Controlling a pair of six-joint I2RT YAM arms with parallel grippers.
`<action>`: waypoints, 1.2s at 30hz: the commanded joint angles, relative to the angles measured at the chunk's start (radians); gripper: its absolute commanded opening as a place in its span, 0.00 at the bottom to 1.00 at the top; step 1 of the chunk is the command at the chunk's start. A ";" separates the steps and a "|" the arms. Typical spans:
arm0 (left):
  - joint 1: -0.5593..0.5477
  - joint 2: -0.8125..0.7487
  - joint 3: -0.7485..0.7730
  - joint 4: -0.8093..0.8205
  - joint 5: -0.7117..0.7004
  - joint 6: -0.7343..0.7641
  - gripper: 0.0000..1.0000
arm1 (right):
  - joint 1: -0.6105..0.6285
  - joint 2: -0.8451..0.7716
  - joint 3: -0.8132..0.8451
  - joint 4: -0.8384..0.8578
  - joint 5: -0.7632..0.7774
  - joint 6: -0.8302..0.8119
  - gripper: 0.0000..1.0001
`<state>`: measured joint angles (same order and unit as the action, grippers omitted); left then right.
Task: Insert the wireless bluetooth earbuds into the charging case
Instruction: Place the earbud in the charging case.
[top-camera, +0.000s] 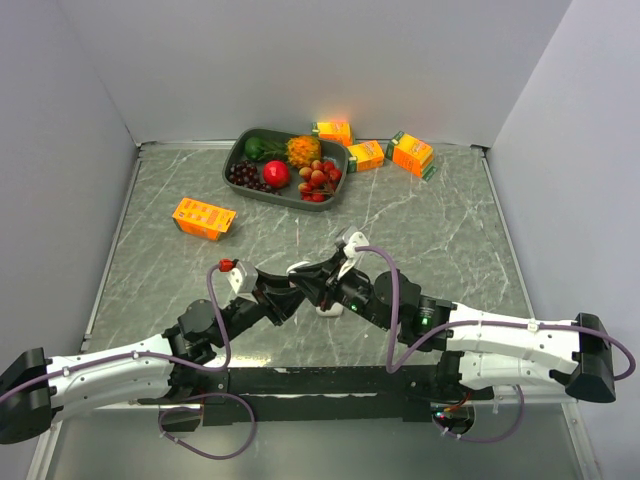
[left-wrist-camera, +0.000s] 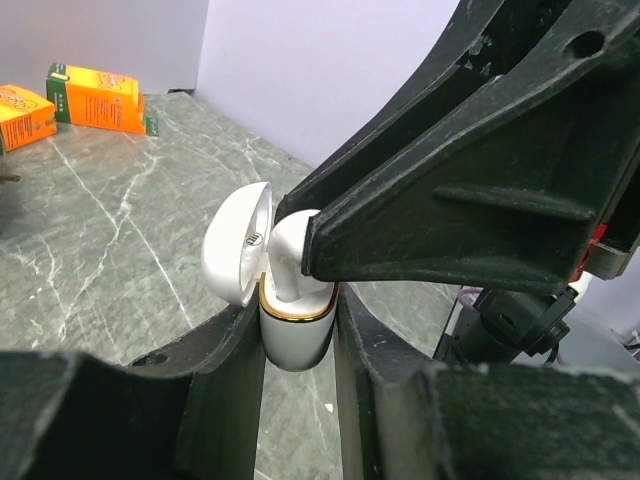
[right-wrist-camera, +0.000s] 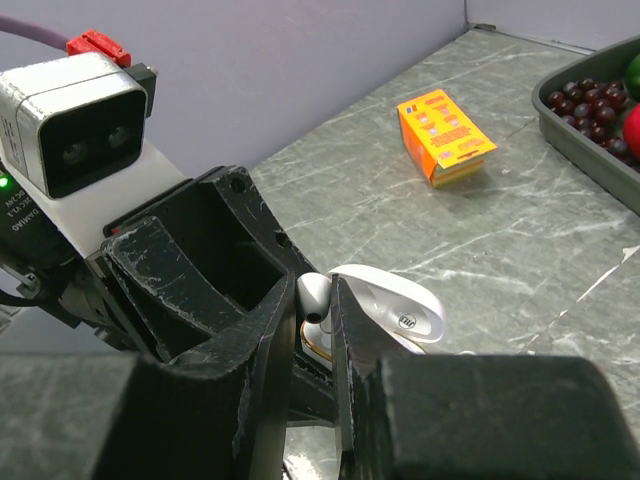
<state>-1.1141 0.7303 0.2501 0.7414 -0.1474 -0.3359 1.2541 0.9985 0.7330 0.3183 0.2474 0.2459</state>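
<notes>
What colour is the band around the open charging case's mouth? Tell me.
Gold, a thin band on the white charging case; clearest in the left wrist view.

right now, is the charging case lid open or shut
open: the lid is hinged back off the charging case, and an earbud pokes into its exposed top

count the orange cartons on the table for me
4. One orange carton lies alone at left in front of the fruit tray. Three cluster at the tray's far right corner: second carton, third carton, fourth carton farthest right. The arms may hide others.
</notes>
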 joint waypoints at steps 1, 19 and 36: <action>-0.004 -0.011 0.031 0.061 -0.012 -0.012 0.01 | 0.011 -0.034 -0.017 0.016 0.023 0.010 0.00; -0.003 -0.012 0.028 0.062 -0.006 -0.014 0.01 | 0.015 -0.035 0.020 -0.038 0.043 0.013 0.42; -0.003 -0.009 0.025 0.062 -0.001 -0.009 0.01 | 0.021 -0.057 0.132 -0.125 0.104 -0.011 0.54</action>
<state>-1.1141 0.7303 0.2501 0.7437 -0.1547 -0.3363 1.2701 0.9775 0.7986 0.2081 0.3164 0.2592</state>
